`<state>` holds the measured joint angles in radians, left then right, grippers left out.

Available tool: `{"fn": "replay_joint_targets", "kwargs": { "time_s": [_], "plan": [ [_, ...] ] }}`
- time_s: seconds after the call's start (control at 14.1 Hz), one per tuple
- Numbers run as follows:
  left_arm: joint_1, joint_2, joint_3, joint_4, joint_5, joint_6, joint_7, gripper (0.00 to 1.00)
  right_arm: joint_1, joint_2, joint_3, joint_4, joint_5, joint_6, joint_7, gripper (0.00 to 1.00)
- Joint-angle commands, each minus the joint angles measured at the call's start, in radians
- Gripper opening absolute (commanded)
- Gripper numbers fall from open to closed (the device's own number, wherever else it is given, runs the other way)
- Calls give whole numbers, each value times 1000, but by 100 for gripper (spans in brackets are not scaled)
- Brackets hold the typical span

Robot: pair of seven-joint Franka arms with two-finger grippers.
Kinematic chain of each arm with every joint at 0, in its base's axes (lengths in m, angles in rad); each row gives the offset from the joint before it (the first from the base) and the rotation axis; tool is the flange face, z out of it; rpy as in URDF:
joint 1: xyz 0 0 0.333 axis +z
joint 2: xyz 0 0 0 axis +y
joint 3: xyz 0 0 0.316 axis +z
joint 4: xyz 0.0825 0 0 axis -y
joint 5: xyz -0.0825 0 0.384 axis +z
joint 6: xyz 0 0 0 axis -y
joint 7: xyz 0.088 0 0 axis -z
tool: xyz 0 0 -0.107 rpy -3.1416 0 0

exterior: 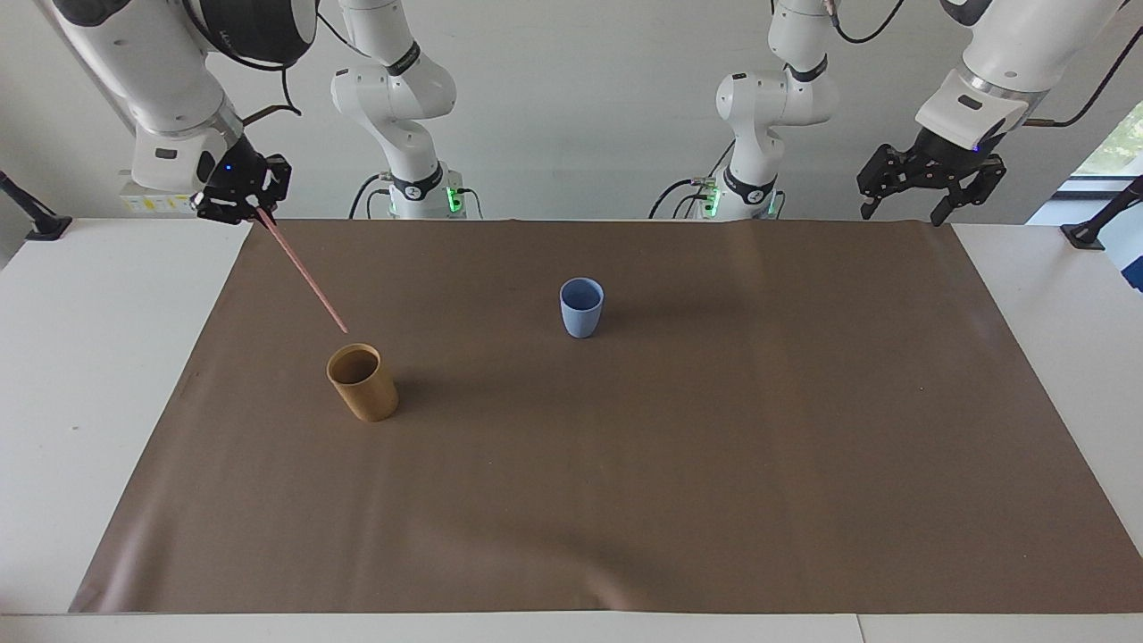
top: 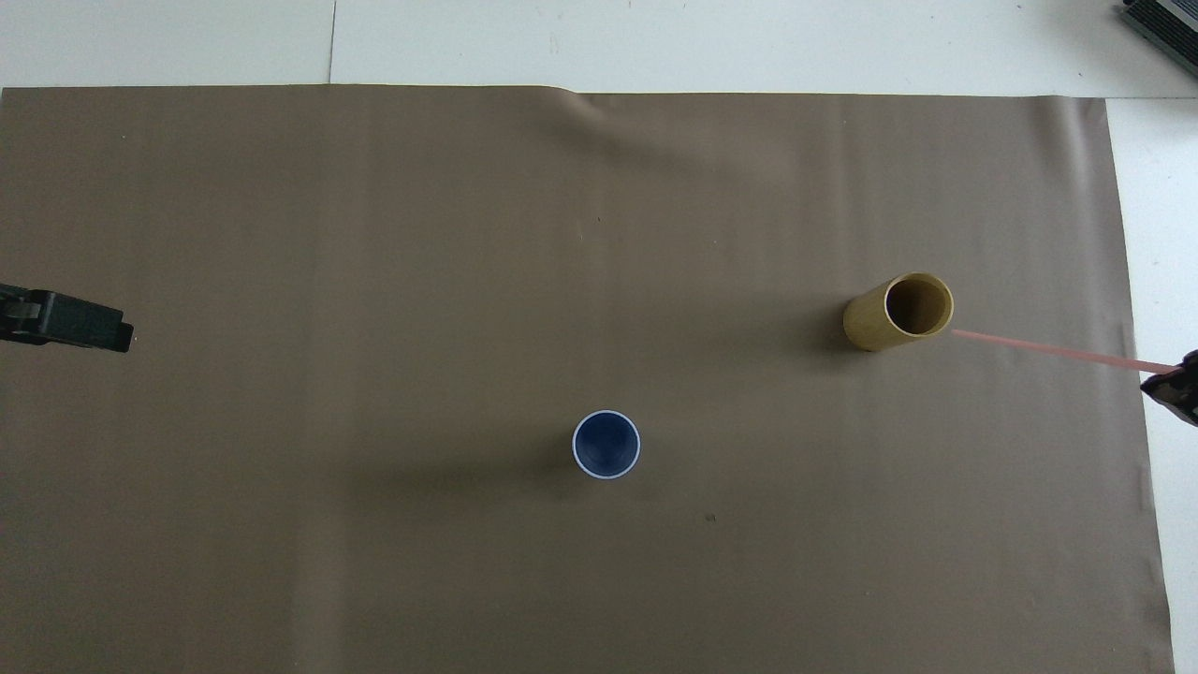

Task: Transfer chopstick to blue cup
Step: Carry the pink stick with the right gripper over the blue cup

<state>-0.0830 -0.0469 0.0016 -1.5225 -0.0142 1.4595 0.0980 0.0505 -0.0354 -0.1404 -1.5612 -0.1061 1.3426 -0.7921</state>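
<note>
Clamping the upper end of the pink chopstick (exterior: 302, 277), right gripper (exterior: 256, 209) up in the air over the brown mat's (exterior: 625, 500) edge at the right arm's end of the table, fingertips pinched together on the stick. Chopstick slanting down from that grip, lower tip hanging free just above the rim of the tan-brown cup (exterior: 362, 382), clear of the cup's mouth and touching nothing. Seen from overhead, same stick (top: 1048, 348) stretching from the tan-brown cup (top: 897, 312) out to the right gripper (top: 1177, 386) at the frame's edge. Blue cup (exterior: 581, 307) standing upright and empty near the middle of the mat, nearer to the robots than the tan-brown cup and well apart from it, toward the left arm's end; nothing standing between the two cups. Left gripper (exterior: 929, 187) waiting raised over the mat's edge at the left arm's end, jaws spread wide and holding nothing. No brand names, labels or readable writing on either cup, the mat or the white table (exterior: 80, 357). Small green lights glowing at both arm bases.
</note>
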Motion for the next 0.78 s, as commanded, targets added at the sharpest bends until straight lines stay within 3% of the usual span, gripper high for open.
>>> {"fn": "replay_joint_targets", "kwargs": {
  "time_s": [0.0,0.5,0.71],
  "plan": [
    [2,-17,-3,-18,19,4,8,100,8,-27,22,24,-43,-46,17,0],
    [9,-19,-5,-18,13,7,3,100,54,-58,237,12,-21,-72,350,0],
    [12,-19,-3,-18,13,7,5,100,77,-54,277,4,60,-76,482,0]
  ]
}}
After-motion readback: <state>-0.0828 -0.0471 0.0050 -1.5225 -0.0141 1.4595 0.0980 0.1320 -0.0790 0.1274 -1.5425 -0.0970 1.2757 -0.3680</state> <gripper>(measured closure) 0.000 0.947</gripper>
